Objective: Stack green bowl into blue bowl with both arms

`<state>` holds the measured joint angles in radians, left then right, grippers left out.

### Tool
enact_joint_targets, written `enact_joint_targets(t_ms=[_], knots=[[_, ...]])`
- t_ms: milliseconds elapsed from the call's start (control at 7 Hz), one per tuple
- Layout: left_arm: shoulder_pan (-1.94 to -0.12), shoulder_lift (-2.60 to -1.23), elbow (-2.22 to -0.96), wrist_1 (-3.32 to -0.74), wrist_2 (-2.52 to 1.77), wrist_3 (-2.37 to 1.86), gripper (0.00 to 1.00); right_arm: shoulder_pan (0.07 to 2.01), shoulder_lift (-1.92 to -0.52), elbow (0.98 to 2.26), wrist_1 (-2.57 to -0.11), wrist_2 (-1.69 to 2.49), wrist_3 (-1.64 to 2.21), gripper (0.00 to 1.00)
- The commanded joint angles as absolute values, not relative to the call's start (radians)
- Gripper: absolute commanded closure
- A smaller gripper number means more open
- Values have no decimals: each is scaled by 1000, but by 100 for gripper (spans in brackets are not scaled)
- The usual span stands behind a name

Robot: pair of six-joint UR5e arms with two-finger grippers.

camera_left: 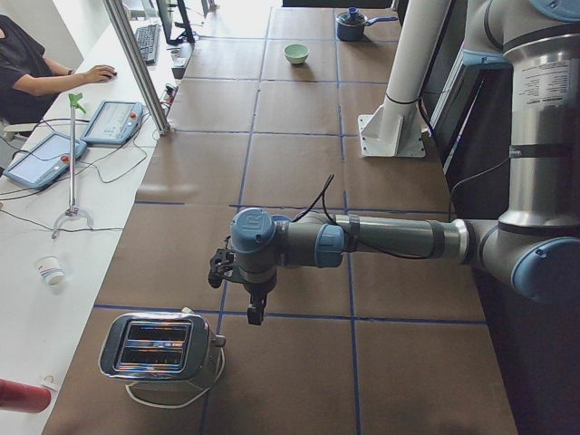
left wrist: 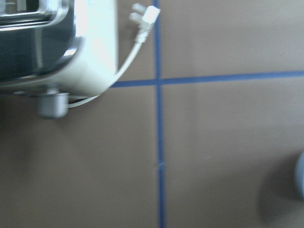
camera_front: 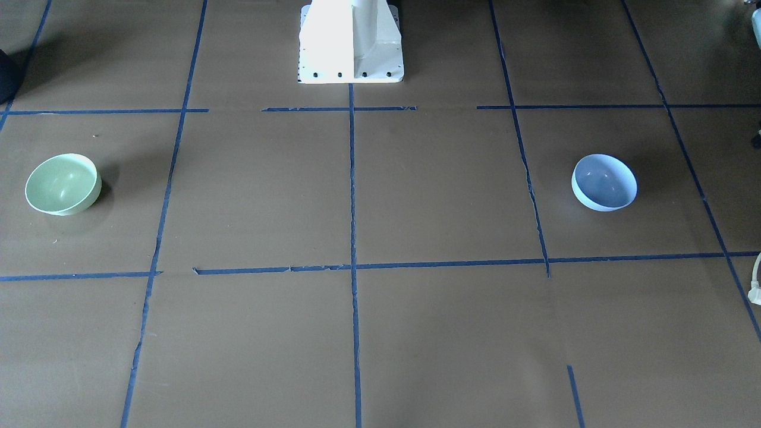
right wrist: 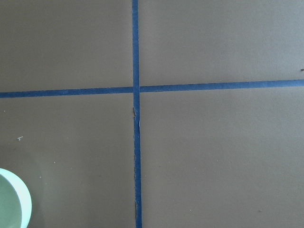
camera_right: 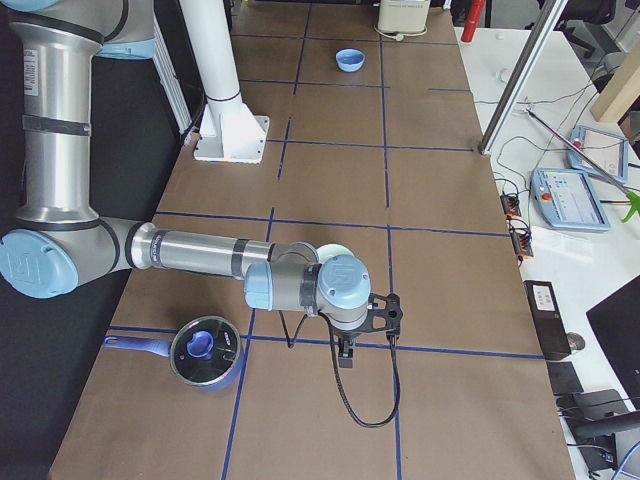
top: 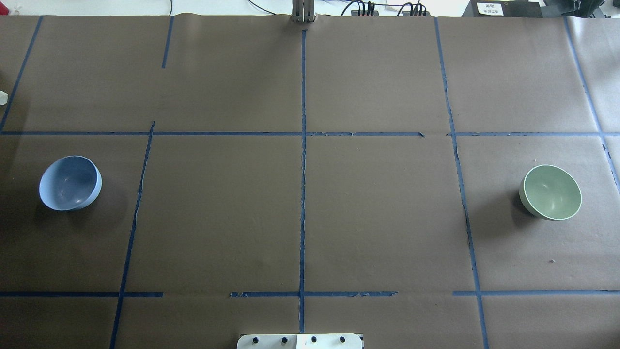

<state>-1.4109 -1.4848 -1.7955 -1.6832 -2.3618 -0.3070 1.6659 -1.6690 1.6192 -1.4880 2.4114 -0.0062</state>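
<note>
The green bowl [camera_front: 62, 183] sits upright on the brown table on the robot's right side [top: 550, 192]; its rim shows in the right wrist view [right wrist: 12, 202]. The blue bowl [camera_front: 604, 182] sits upright on the robot's left side [top: 70, 182], far apart from the green one. The left gripper [camera_left: 255, 308] hangs over the table beside the toaster, seen in the exterior left view. The right gripper [camera_right: 344, 355] hangs near the green bowl [camera_right: 333, 251], seen only in the exterior right view. Both are open. Neither touches a bowl.
A chrome toaster [camera_left: 161, 347] with a white cord stands at the table's left end, under the left wrist camera [left wrist: 52, 42]. A blue pot with a lid [camera_right: 205, 352] stands at the right end. The white pedestal base [camera_front: 351, 41] stands at the table's robot side.
</note>
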Motion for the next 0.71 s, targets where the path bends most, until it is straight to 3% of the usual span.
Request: enact_joint_targets(t_ms=[0,571], knots=[[-1210,-1485,-1836,-1913,-2361,-731,0,1666,-1669,1621,-1486,2410,-6,0],[-1011,-1496,-1621,-2283,-2224,-977,0,1666,-1669,1620,-1486,2411,-6,0]])
